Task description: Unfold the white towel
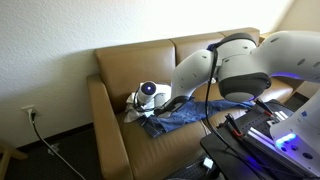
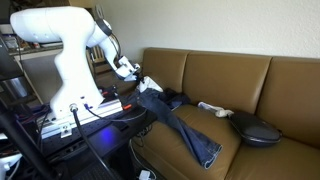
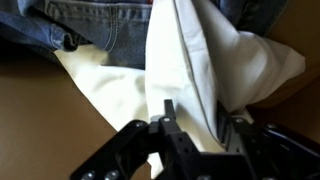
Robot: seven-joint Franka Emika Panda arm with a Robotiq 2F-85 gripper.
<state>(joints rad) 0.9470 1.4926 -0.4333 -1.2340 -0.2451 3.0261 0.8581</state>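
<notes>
A tan sofa stood against a pale wall. Over the seat, the fingers were closing on a fold of the white towel, and in the wrist view the cloth ran away from them in a creased sheet. The towel sat near one end of the sofa, touching the waist of the jeans, which lay stretched along the cushions in both exterior views. Farther along the seat, well apart, lay a dark round object with a small white item just beside it.
</notes>
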